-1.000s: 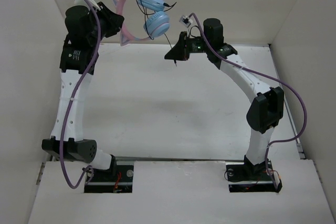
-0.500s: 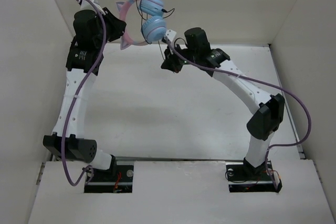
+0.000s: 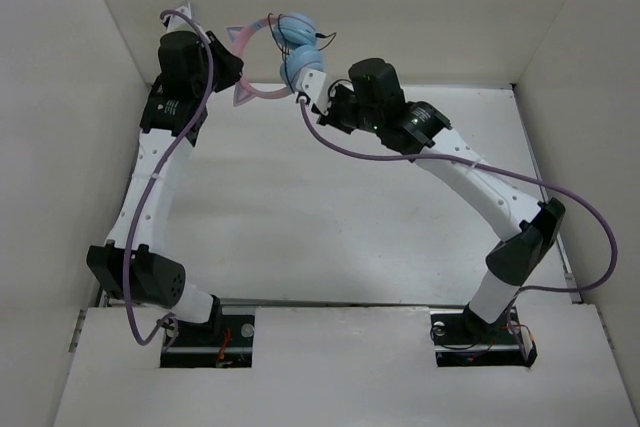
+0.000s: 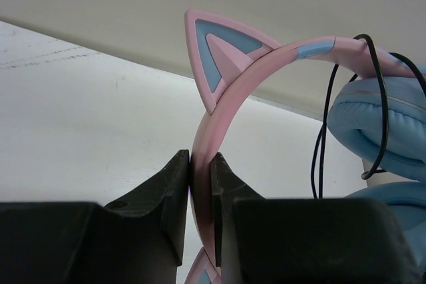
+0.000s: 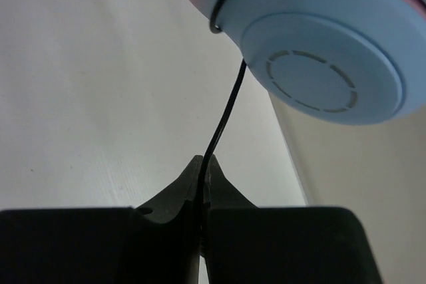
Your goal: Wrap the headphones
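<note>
Hanging in the air above the far part of the table, the headphones are being held up between the two arms, close to the back wall. The pink headband, with its pink and blue cat ear, is rising out of the left gripper. The two black fingers of this gripper are pressing together on the band from both sides, just under the ear. From there the band is curving to the right, where the two light blue ear cups are hanging close one to the other.

In the right wrist view one cup is filling the upper right part and is showing a ring of short dashes on its round face. The thin black cable is coming down from the edge of this cup and is going straight into the right gripper, which is pinching it between closed fingertips, just below the cup. In the left wrist view, more of the cable is looping around the cups.

In the top view the left gripper is sitting just left of the headphones, and the right gripper is sitting just below and to the right of the lower cup. Thick purple cables are running along both white arms.
</note>
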Motion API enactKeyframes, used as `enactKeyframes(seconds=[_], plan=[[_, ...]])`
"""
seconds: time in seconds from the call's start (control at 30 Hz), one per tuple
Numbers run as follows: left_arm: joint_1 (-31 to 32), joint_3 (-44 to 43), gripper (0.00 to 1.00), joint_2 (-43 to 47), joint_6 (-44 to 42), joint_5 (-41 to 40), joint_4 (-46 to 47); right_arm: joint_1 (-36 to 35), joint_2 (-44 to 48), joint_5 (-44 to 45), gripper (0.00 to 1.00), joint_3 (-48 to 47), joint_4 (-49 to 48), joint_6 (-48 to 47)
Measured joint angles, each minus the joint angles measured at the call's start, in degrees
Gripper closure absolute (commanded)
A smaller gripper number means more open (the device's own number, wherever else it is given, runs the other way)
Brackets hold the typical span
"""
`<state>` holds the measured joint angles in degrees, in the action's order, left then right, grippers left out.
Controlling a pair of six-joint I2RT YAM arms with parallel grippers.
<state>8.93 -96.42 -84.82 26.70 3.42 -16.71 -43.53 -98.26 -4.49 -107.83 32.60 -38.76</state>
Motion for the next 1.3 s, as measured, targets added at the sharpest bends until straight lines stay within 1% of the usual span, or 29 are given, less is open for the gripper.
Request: enactKeyframes(seconds=[0.3, 0.63, 0.8, 0.97, 1.13, 1.3], plan=[[0.72, 2.58, 1.0, 0.13, -0.26, -3.13, 0.07, -1.05, 0.0, 2.89, 1.0, 0.07, 1.18, -6.56], [5.88, 5.66, 1.0, 0.13, -2.49, -8.11, -1.14, -6.05, 0.0, 7.41, 1.0, 0.07, 7.67, -17.31], [8.04, 6.95, 1.0, 0.17, -3.63, -9.62, -1.36, -8.11, 0.0, 11.78, 1.0, 0.46, 9.31, -24.94], [10.12, 11.17, 1.0, 0.24, -4.24, -10.73, -1.38, -9.44, 0.0, 15.3, 1.0, 0.7, 10.51, -31.47], [11.45, 14.88, 1.0, 0.24, -4.87, -11.98, -2.82, -9.66, 0.0, 16.81, 1.0, 1.4, 12.41, -35.26], [12.59, 15.1, 1.0, 0.24, -6.29, -12.83, -4.22, -10.32, 0.24, 16.98, 1.0, 3.06, 13.6, -37.09]])
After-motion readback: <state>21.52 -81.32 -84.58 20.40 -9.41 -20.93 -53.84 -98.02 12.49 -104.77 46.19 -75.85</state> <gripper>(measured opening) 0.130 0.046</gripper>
